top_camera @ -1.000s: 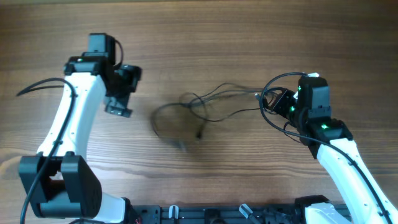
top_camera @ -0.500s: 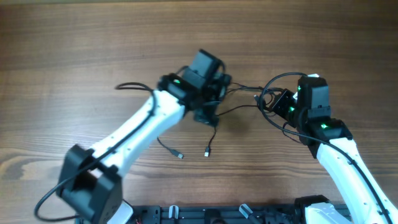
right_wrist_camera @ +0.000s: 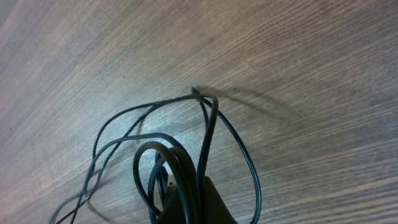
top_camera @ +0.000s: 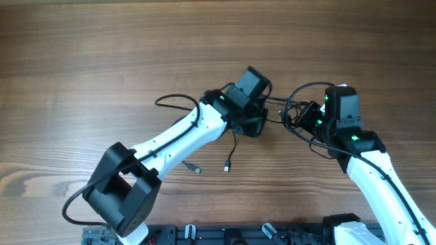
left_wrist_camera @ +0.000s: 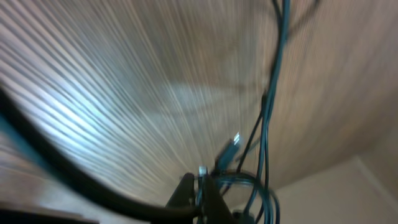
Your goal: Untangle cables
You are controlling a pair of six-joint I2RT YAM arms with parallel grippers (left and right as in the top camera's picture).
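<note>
The cables (top_camera: 275,102) are thin black cords strung between my two grippers at the table's centre right. Two plug ends (top_camera: 227,167) trail down onto the wood below my left arm. My left gripper (top_camera: 257,122) is shut on a strand; in the left wrist view its fingers (left_wrist_camera: 212,198) pinch the cord at the gripper (left_wrist_camera: 199,182), with more cords (left_wrist_camera: 267,124) and a plug (left_wrist_camera: 229,147) beyond. My right gripper (top_camera: 304,116) is shut on a bundle of loops (right_wrist_camera: 152,168); its fingers (right_wrist_camera: 211,199) close around them at the gripper (right_wrist_camera: 190,190).
The wooden table (top_camera: 82,61) fills the overhead view. A thicker black cable (top_camera: 174,101) arcs off my left arm. The arm bases and a black rail (top_camera: 238,235) line the near edge.
My left arm has swung from the far left across to the cables and its gripper has shut on a strand. The cords have stayed roughly where they lay, their plug ends trailing. The right arm has not moved.
</note>
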